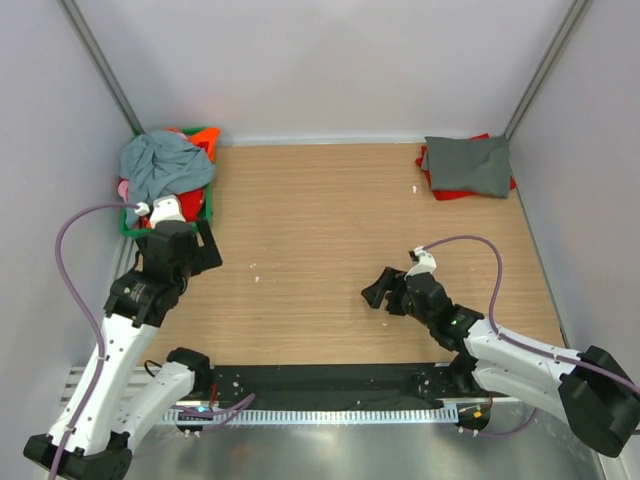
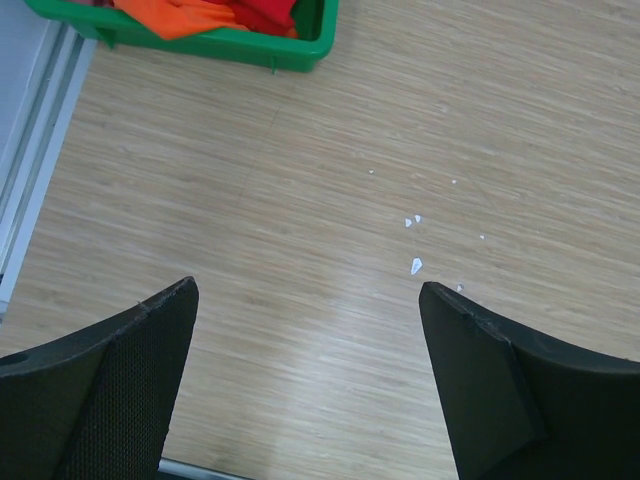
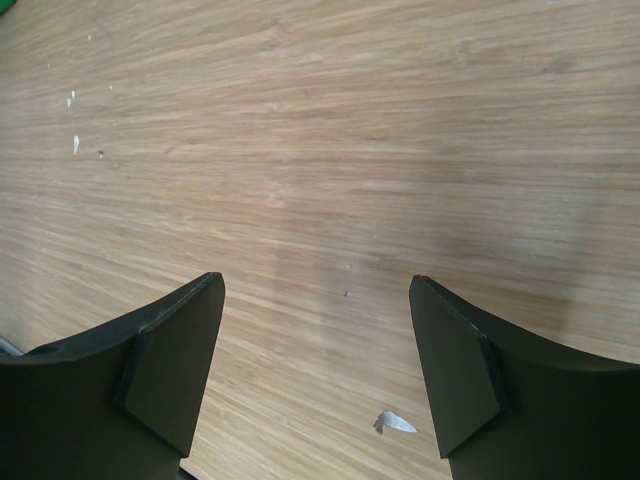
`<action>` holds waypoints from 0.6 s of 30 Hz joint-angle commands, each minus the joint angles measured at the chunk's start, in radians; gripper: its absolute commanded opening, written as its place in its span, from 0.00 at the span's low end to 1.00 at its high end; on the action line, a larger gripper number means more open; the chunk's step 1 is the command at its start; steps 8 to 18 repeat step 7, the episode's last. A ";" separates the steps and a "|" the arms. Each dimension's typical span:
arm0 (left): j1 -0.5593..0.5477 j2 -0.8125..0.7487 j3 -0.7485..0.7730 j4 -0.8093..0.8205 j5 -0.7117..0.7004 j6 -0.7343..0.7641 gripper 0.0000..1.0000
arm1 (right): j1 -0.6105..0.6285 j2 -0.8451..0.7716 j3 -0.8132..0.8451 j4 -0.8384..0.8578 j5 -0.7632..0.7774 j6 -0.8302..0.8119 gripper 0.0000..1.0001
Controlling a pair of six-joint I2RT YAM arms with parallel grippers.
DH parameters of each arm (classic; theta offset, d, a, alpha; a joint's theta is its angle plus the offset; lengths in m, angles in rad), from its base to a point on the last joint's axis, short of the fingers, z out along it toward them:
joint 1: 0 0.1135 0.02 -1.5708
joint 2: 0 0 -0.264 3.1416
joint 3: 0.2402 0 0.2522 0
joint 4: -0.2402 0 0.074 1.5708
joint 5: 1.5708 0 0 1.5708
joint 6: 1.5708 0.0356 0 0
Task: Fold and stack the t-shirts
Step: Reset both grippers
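**Between shirts: two stacked, the next one waits in the basket**

The finished stack sits at the bench's far right corner: a folded charcoal-grey t-shirt [image 1: 468,165] lies on top of a folded red t-shirt [image 1: 450,192]. That makes two shirts done.

The unfolded ones are at the far left, heaped in the green basket [image 1: 129,227]. A crumpled blue-grey t-shirt [image 1: 160,165] lies on top and spills over the rim. Orange cloth [image 2: 175,15], red cloth [image 1: 190,200] and a sliver of pink cloth [image 1: 123,188] show beneath it. That is four colours, so probably four shirts, though the heap hides where one ends.

The step in hand looks like fetching the next shirt. The left fingers [image 2: 110,380] are spread wide and hold nothing, poised over bare wood just beside the basket. The right fingers [image 3: 160,380] are also spread and empty, low over the middle of the bench [image 1: 320,220].

The next move likely calls for the left arm to reach into the basket, pinch the blue-grey shirt and draw it onto the open wood for both arms to flatten.

A few white specks [image 2: 416,265] dot the wood.
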 commanded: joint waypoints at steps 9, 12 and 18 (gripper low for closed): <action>0.007 -0.025 0.005 0.009 -0.040 -0.003 0.94 | 0.007 -0.033 -0.018 0.145 0.037 0.010 0.81; 0.007 -0.025 0.005 0.009 -0.040 -0.003 0.94 | 0.007 -0.033 -0.018 0.145 0.037 0.010 0.81; 0.007 -0.025 0.005 0.009 -0.040 -0.003 0.94 | 0.007 -0.033 -0.018 0.145 0.037 0.010 0.81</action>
